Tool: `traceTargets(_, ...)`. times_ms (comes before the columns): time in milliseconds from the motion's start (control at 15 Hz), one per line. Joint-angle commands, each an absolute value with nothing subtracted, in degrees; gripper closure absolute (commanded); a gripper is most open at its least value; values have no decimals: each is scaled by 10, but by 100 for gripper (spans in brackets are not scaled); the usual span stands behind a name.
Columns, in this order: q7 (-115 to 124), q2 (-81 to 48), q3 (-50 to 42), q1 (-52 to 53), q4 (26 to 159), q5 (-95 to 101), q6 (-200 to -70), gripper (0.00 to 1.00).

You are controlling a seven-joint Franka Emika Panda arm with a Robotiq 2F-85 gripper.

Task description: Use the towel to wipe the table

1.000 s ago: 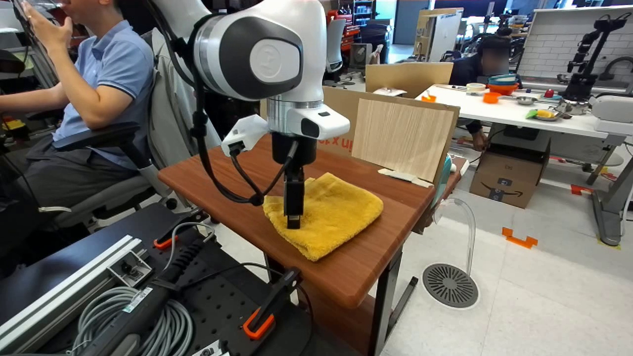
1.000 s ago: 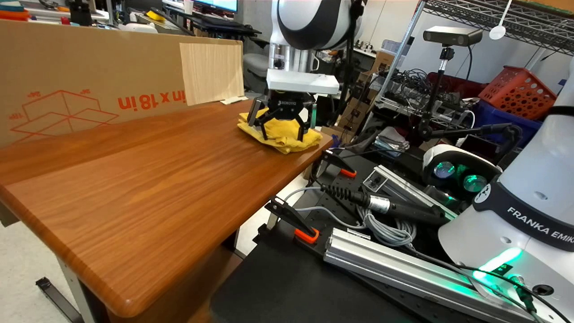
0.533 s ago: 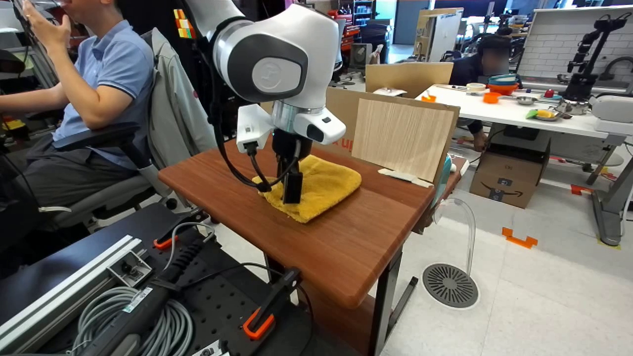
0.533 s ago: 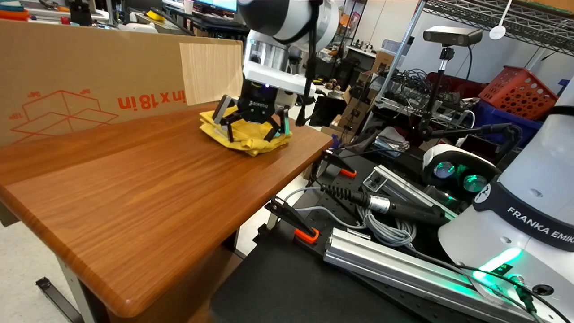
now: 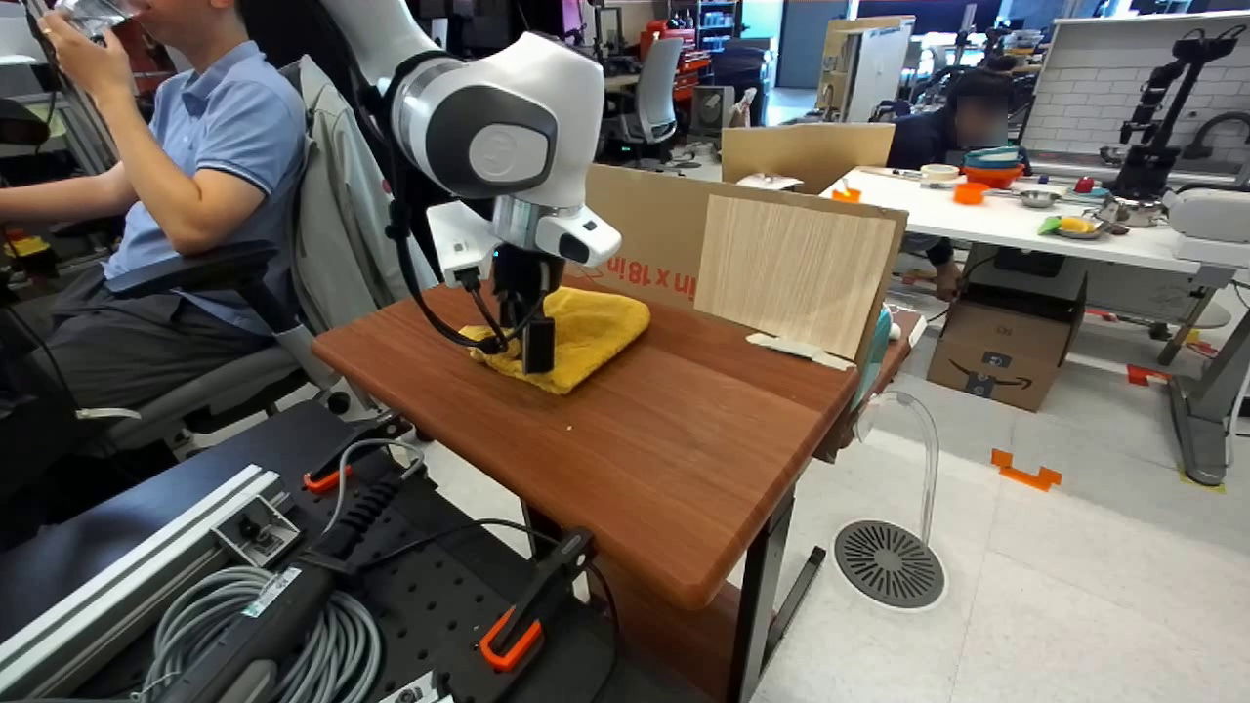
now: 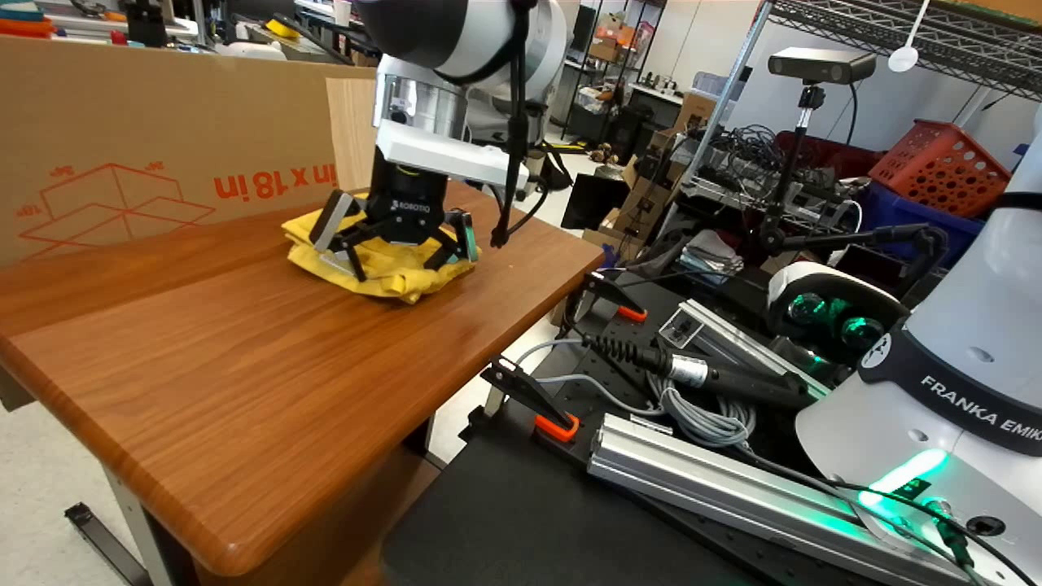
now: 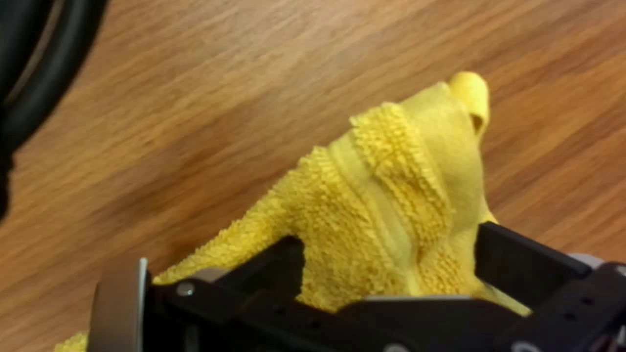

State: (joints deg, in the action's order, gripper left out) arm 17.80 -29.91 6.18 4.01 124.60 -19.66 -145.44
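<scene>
Gripper [image 7: 389, 252] on yellow towel [image 5: 591, 337], mid-stroke; wiping judged under way.
Both now sit farther in from one end of the table [image 5: 635, 469] than a second ago, suggesting the towel is being pushed along as intended; area covered cannot be told. Fingers [image 7: 523, 266]: black, hard-edged, standing apart, cloth bunched between them. Towel: folded, lying on the table, shaggy looped pile, smooth hem band [image 7: 450, 142], small corner loop [image 7: 469, 93]. Table: reddish-brown, wood-grained, edges rounded. Beyond: upright cardboard [image 6: 212, 122] with red line print; pale, finely grained rectangular panel [image 5: 796, 268] standing against it.
</scene>
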Motion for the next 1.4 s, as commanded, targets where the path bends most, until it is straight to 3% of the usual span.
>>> traceTargets(0,178,-311,68,91,1258,-167,-1480,0)
traceTargets(1000,198,-266,71,234,1366,-6,-1578,0)
traceTargets(1333,225,-288,65,239,1312,-17,-1560,0)
